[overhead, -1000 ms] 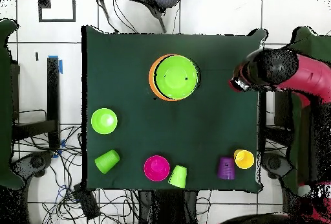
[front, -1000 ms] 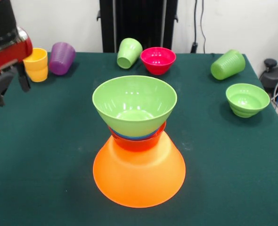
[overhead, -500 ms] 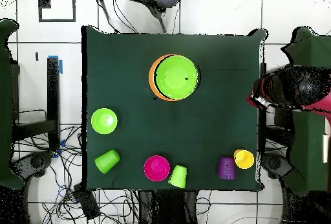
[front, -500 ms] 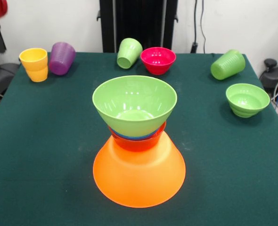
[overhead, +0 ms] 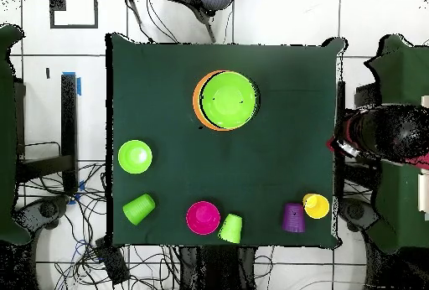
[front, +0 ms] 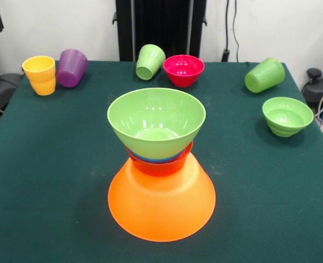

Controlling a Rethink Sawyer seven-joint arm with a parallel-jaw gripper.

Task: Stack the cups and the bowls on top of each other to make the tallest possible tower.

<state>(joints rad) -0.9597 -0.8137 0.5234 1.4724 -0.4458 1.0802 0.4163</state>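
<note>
Bright, even light; soft shadows on the table [front: 52, 164]; glare spots in the large green bowl [front: 156, 123].

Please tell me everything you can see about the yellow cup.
The yellow cup is a small glossy plastic tumbler, with a wider band at the rim. It stands upright, mouth up, near a corner of the green table, and looks empty. The purple cup lies on its side close beside it; contact is unclear. Nothing holds it.

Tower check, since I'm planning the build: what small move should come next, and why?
Probably bring the arm back over the table toward the pink bowl: the tower ends in the large green bowl, and the arm sits off the table's edge.
</note>
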